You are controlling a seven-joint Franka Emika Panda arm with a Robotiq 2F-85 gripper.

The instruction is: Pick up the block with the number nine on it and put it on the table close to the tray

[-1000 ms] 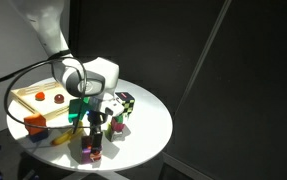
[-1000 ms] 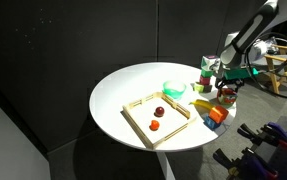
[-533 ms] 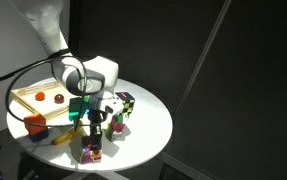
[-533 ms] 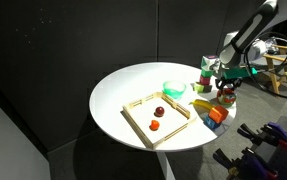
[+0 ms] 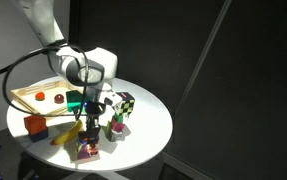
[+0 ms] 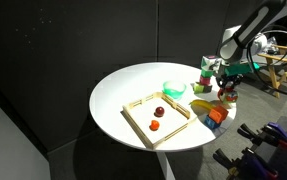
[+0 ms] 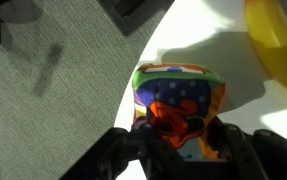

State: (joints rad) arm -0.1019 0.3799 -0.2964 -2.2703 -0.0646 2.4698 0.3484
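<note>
Your target, the small cube with bright printed faces that is the block with the number nine (image 7: 180, 98), fills the middle of the wrist view: the face turned to the camera is blue with orange and red shapes, a band of green and red runs along its upper edge, and an orange side shows at the right (no numeral can be read from here). In an exterior view the block (image 5: 88, 150) looks pink and purple and appears low at the near rim of the round white worktop (image 5: 148, 125), directly under the tool (image 5: 90, 135). In the wrist view the tool (image 7: 183, 138) has one dark finger (image 7: 133, 150) on each side of the block, close against its flanks; they are pinching it, but whether the block rests on the worktop or hangs just above it cannot be told. The shallow light-wood tray (image 5: 18, 97) lies well apart from the block, across the worktop, with the plain orange cube (image 5: 35, 125) and a curved yellow object (image 5: 63, 139) in between. The black, white and green checkered cube (image 5: 124, 103) stands near the tool, on the side away from the tray.
</note>
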